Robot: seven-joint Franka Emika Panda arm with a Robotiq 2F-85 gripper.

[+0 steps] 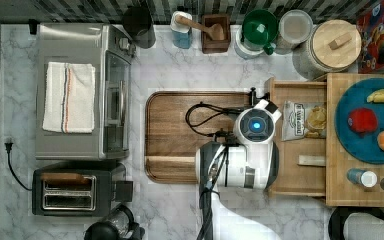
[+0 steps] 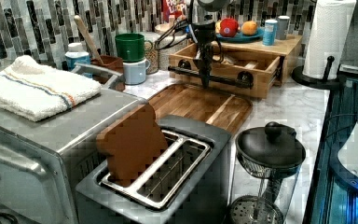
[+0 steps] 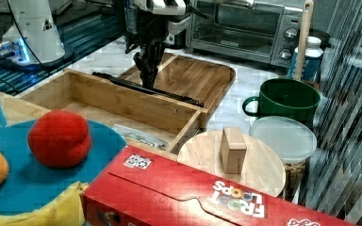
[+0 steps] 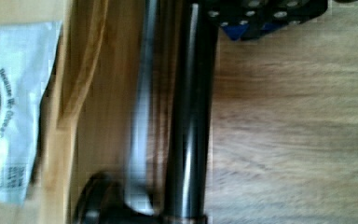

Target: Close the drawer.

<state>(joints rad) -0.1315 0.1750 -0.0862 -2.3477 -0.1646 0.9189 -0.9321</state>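
Gripper [image 3: 149,77] pointing straight down at the drawer's black bar handle [image 3: 146,88], fingertips at the bar's level about midway along it; whether spread, closed, or clamped on the bar cannot be told. Bar seen close up in the wrist view [image 4: 189,116], running lengthwise beside the wooden front panel, one dark finger [image 4: 261,14] at the picture's edge. Arm [image 1: 237,162] reaching in from the top view's bottom edge, wrist bent so the hand hangs vertical above the seam between cutting board and drawer front. Drawer [image 1: 280,185] pulled well out from under the light wooden block top [image 1: 337,192], toward the top view's left, its front edge just beside the dark cutting board [image 1: 175,135]. Inside, a chip bag [image 1: 305,120] and a small wooden piece [image 1: 311,160]. On the block top, a blue plate [image 1: 347,137] bearing a red fruit, an orange and a banana. Farther off, toaster oven [image 1: 80,92] with a folded towel on it, toaster [image 1: 75,190] below in the top view.
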